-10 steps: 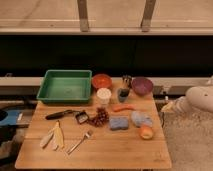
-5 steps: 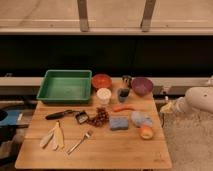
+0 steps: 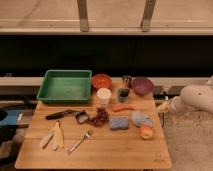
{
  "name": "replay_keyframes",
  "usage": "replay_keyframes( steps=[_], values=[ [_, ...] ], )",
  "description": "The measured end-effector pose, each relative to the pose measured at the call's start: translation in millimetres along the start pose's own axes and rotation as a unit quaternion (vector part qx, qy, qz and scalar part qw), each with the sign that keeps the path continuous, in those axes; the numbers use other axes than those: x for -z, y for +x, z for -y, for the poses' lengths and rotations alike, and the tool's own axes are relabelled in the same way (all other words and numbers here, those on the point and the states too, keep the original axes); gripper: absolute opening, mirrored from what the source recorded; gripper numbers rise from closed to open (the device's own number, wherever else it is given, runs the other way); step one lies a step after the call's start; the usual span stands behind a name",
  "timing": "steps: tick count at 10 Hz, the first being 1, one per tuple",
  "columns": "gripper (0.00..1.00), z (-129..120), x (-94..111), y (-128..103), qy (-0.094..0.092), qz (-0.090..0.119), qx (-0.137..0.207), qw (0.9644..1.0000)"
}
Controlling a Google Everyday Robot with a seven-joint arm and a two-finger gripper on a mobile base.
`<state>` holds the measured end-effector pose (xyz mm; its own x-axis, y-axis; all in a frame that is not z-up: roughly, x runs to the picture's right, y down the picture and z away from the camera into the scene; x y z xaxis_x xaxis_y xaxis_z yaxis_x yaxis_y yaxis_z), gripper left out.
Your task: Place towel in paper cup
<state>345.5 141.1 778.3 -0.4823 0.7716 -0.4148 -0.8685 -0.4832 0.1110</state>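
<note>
The towel (image 3: 141, 118) is a crumpled blue-grey cloth lying on the right part of the wooden table (image 3: 115, 152). The white paper cup (image 3: 103, 95) stands upright near the table's middle back, left of the towel. My gripper (image 3: 163, 106) is at the end of the white arm (image 3: 196, 97), which comes in from the right. It hangs just off the table's right edge, to the right of the towel and slightly farther back, apart from it.
At the back stand a green tray (image 3: 65, 86), an orange bowl (image 3: 101, 80), a dark cup (image 3: 122, 94) and a purple bowl (image 3: 142, 85). A carrot (image 3: 123, 107), grapes (image 3: 99, 117), a blue sponge (image 3: 119, 123), an orange fruit (image 3: 146, 132), a fork (image 3: 79, 142), a banana (image 3: 54, 136) and a black-handled utensil (image 3: 62, 114) lie around.
</note>
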Motion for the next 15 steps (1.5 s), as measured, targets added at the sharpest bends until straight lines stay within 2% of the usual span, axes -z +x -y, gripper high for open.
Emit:
replay_keyframes(
  steps=[3,4,7,9,11,13,15],
  values=[
    [0.66,-29,-29,7,-0.011,-0.031,0.026,0.9991],
    [0.66,-45,-40,13,-0.014,-0.044,0.042,0.9980],
    [0.66,-70,-59,32,-0.017,-0.074,0.078,0.9941],
    [0.66,-74,-75,47,-0.011,-0.093,0.097,0.9909],
    [0.66,-63,-87,58,-0.004,-0.116,0.102,0.9879],
    [0.58,-63,-90,65,-0.003,-0.123,0.113,0.9860],
    [0.37,-59,-90,71,0.000,-0.123,0.124,0.9847]
  ],
)
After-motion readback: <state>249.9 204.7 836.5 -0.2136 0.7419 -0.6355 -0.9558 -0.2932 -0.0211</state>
